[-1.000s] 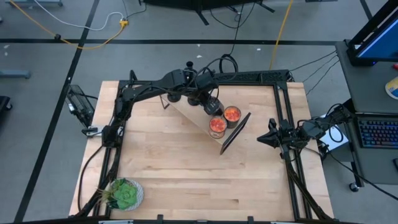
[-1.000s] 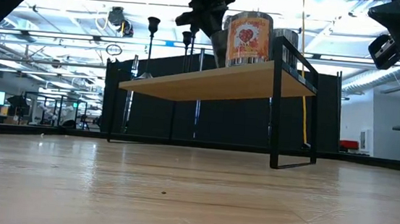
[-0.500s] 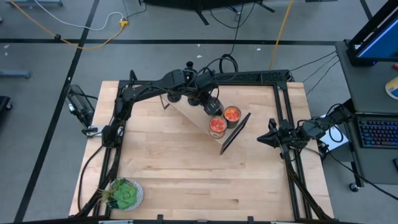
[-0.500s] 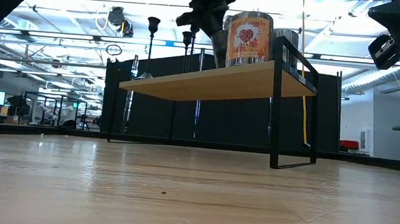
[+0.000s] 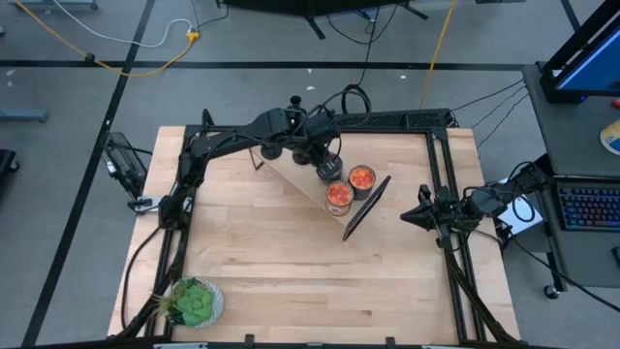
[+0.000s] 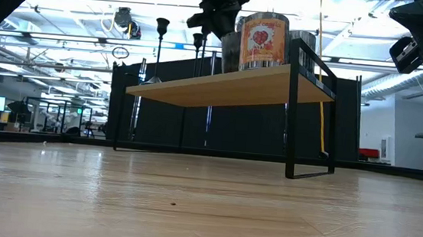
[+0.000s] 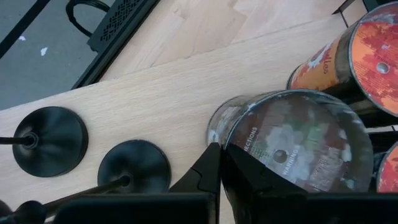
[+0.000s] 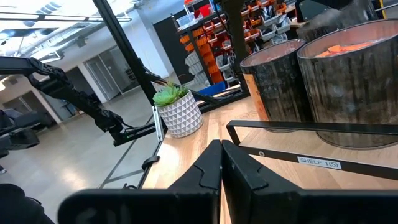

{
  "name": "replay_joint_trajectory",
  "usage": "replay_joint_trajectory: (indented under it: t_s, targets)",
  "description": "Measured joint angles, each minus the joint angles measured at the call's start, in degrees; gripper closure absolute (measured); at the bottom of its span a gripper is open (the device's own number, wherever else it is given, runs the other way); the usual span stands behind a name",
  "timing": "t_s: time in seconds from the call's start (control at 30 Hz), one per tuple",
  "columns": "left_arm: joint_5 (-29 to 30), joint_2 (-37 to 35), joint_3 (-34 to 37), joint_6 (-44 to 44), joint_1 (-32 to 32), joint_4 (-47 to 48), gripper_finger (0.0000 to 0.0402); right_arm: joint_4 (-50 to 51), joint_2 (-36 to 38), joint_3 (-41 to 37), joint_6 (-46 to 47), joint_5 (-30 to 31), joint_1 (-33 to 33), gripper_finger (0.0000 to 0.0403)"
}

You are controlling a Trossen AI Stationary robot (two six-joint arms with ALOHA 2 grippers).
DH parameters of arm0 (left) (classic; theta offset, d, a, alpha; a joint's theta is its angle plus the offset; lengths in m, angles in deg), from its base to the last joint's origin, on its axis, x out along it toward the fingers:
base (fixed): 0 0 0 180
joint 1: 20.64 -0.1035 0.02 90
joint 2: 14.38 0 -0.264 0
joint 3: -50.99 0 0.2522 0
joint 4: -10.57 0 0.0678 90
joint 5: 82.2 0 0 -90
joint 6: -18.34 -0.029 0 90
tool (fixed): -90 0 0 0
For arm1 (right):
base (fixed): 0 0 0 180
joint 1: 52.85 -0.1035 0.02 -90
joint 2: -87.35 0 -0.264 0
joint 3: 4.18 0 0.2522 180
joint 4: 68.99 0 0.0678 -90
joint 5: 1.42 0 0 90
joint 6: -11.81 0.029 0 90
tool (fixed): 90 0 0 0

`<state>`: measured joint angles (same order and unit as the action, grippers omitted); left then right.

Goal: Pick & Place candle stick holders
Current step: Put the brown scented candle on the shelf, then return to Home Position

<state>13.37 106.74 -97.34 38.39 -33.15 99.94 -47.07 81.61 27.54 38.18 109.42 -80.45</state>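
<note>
Three black candle stick holders stand by their round bases (image 7: pixel 50 140) (image 7: pixel 134 167) on a small wooden shelf (image 5: pixel 291 173). In the low view their thin stems (image 6: pixel 158 52) (image 6: pixel 196 52) rise from the shelf's left part. My left gripper (image 7: pixel 219 149) is shut and hangs over the shelf, its tips between the nearer holder and a squat silver jar (image 7: pixel 292 143). It shows at the shelf's middle in the high view (image 5: pixel 325 167). My right gripper (image 8: pixel 221 146) is shut and empty, waiting at the table's right edge (image 5: pixel 421 215). My left gripper's shut fingers (image 7: pixel 208 171) point down beside the silver jar's wall (image 7: pixel 217 127), on the side facing the candle stick holders. I cannot tell whether they touch the jar. The jar stands upright on the shelf.
Two orange-red glass jars (image 5: pixel 339 197) (image 5: pixel 361 177) stand on the shelf's right part beside the silver jar. The shelf's black frame end (image 5: pixel 366 208) is toward the right arm. A potted green plant (image 5: pixel 194 302) sits at the table's near left corner.
</note>
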Motion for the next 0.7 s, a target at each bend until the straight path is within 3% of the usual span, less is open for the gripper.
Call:
replay_joint_trajectory:
  t_s: [0.47,0.7]
  targets:
    - [-0.9,-0.7,0.1,0.0,0.0,-2.2,0.0321,0.0,0.0,0.0,0.0,0.0,0.0,0.0403]
    - [-2.7,-7.7,0.2,3.4,0.4,0.0,0.0327,0.0,0.0,0.0,0.2,0.0,0.0,0.0403]
